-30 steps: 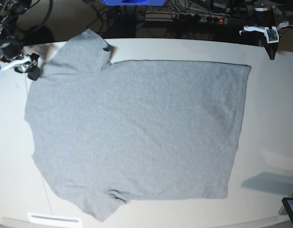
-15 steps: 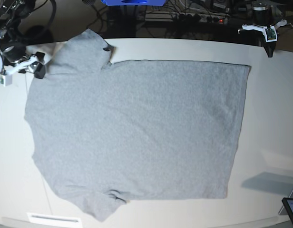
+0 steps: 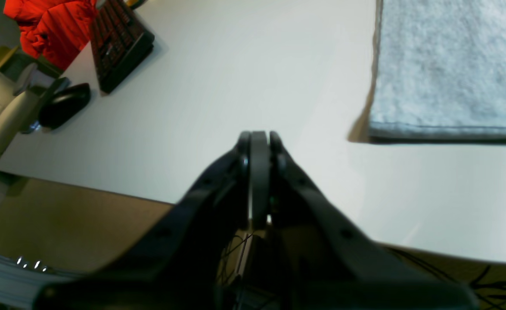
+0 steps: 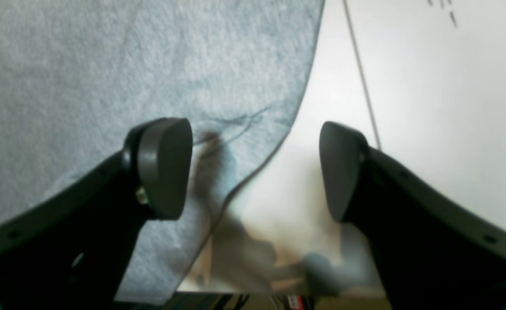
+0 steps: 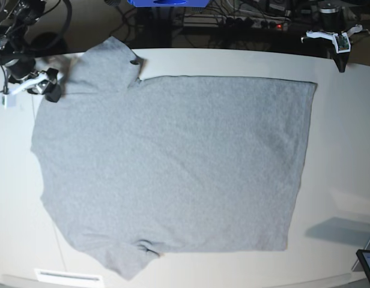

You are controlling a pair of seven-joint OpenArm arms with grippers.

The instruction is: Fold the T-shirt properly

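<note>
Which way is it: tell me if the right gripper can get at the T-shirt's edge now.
Probably yes: the right gripper stands open straddling the T-shirt edge, with nothing in between.

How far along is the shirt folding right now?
Done: the T-shirt lies spread flat on the table, no fold made. In hand: the open right gripper straddles the edge of a sleeve, one finger over cloth. The left gripper is shut, off the hem. Left: every fold.
</note>
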